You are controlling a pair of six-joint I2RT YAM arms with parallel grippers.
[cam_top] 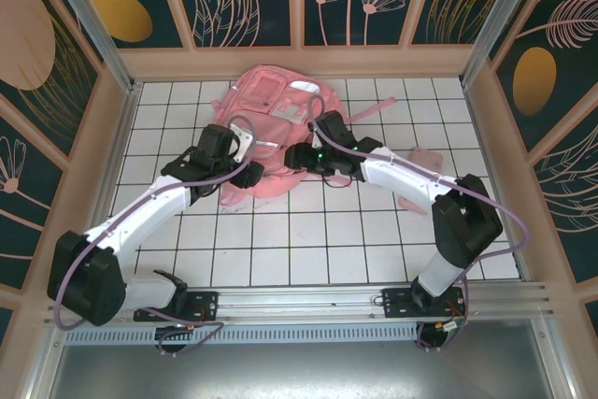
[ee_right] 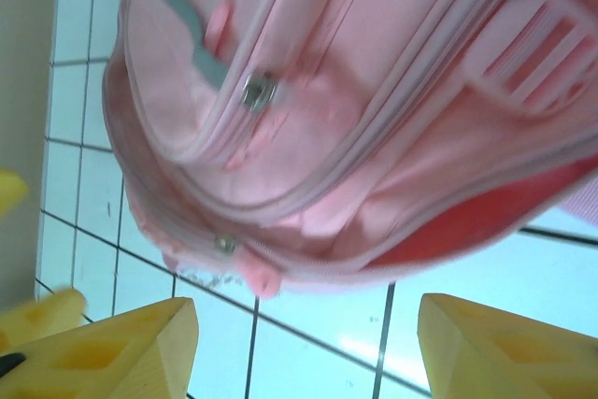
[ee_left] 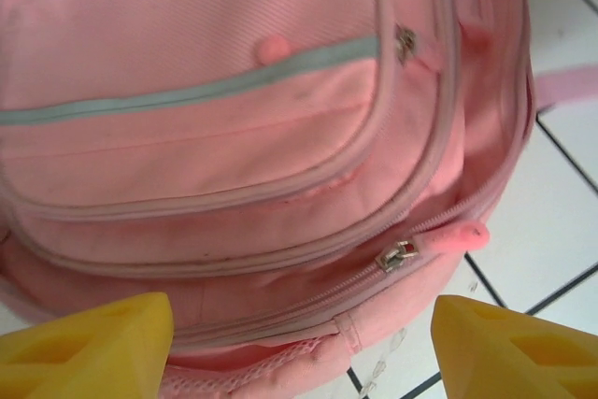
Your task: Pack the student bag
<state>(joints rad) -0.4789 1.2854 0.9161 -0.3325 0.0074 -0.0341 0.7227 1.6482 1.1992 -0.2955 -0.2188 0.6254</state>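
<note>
While the student bag is lying on the white-tiled table, toward its far centre, both arms are reaching in at its near edge. L gripper is hovering at the bag's near-left corner, fingers standing wide w/ nothing between. R gripper is hovering at the near-right side, its fingers likewise spread wide, gripping nothing. Metal zip slider is sitting on the seam facing the L gripper.

From its elbow the left arm stretches toward 2 o'clock, and the right arm toward 10 o'clock. The left gripper and right gripper face each other, yellow fingers spread wide.
</note>
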